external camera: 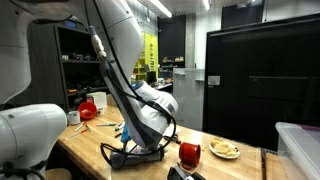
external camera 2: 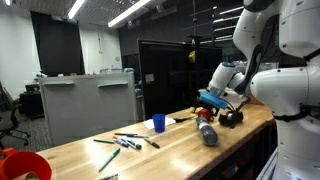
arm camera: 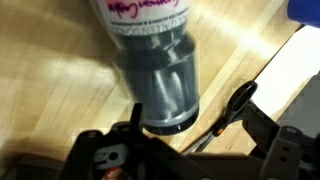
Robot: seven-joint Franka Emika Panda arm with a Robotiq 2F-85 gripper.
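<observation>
Wooden tabletop (external camera 2: 175,155), one grey bottle (external camera 2: 207,133), one blue cup (external camera 2: 159,123), end effector (external camera 2: 212,106) wide apart above the bottle.

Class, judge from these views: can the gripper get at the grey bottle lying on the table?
Probably yes. The gripper is open and close over one end of the bottle, with nothing between them. The bottle lies on the table next to a pair of scissors.
</observation>
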